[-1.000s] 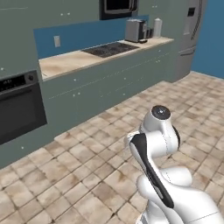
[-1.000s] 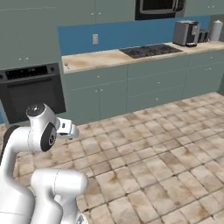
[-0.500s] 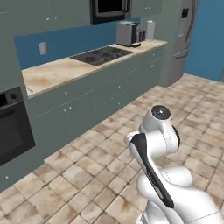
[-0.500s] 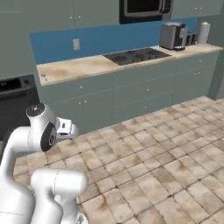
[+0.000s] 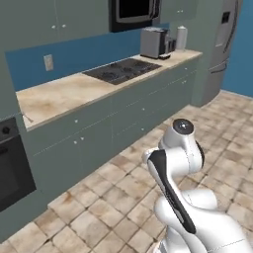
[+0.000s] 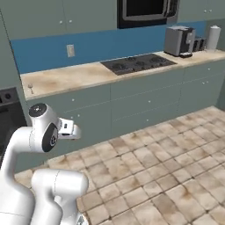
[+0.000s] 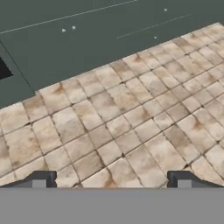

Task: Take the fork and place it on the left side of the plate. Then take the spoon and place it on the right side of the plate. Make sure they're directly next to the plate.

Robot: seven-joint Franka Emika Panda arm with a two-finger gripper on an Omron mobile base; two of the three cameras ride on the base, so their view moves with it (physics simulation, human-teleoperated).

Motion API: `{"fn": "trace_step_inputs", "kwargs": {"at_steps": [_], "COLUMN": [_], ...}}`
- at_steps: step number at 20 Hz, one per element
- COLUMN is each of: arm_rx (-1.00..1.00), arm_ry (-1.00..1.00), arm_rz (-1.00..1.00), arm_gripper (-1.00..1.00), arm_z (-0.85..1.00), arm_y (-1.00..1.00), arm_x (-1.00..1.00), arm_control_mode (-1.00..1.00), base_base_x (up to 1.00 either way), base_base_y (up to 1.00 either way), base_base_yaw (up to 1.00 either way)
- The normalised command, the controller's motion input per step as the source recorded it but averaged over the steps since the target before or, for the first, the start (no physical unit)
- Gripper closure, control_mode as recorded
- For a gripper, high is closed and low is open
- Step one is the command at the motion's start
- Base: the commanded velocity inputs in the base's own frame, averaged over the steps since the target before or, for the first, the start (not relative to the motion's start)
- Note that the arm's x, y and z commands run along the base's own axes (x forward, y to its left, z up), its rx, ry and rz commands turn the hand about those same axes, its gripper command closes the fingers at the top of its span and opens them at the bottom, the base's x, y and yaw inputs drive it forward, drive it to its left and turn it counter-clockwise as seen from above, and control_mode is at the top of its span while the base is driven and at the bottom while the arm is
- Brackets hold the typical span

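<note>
arm [image 5: 174, 158]: glossy white rounded shells | joints: dark grey round caps, one circular disc on top | link: long black stripe down its side | finger tips [image 7: 39, 178]: small, dark, squared

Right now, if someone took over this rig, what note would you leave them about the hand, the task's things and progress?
Hand: open, holding nothing, pointed down at the tiled floor.
Fork, plate: none in sight from here; spoon: on the left end of the counter. Ahead is the kitchen counter with a cooktop, toaster and microwave above.
Done: nothing visible; no cutlery picked up.
Left: find the plate and fork, set fork directly left of the plate, then spoon directly right.
</note>
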Motion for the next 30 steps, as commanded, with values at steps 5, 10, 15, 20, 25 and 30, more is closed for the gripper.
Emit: {"fn": "trace_step_inputs", "kwargs": {"at_steps": [5, 10, 15, 20, 25, 30], "arm_rx": [0.0, 0.0, 0.0, 0.0, 0.0, 0.0], "arm_ry": [0.0, 0.0, 0.0, 0.0, 0.0, 0.0], "arm_rz": [0.0, 0.0, 0.0, 0.0, 0.0, 0.0], "arm_gripper": [-1.0, -1.0, -1.0, -1.0, -1.0, -1.0], "arm_z": [0.0, 0.0, 0.0, 0.0, 0.0, 0.0], "arm_y": [0.0, 0.0, 0.0, 0.0, 0.0, 0.0], "arm_x": [0.0, 0.0, 0.0, 0.0, 0.0, 0.0], "arm_control_mode": [1.0, 1.0, 1.0, 1.0, 1.0, 1.0], "base_base_x": [1.0, 1.0, 1.0, 0.95, 0.58, 0.63], "base_base_y": [-0.17, -0.05, -0.03, -0.78, -0.99, -0.26], "base_base_yaw": [0.46, 0.57, 0.63, 0.37, 0.09, 0.02]}}
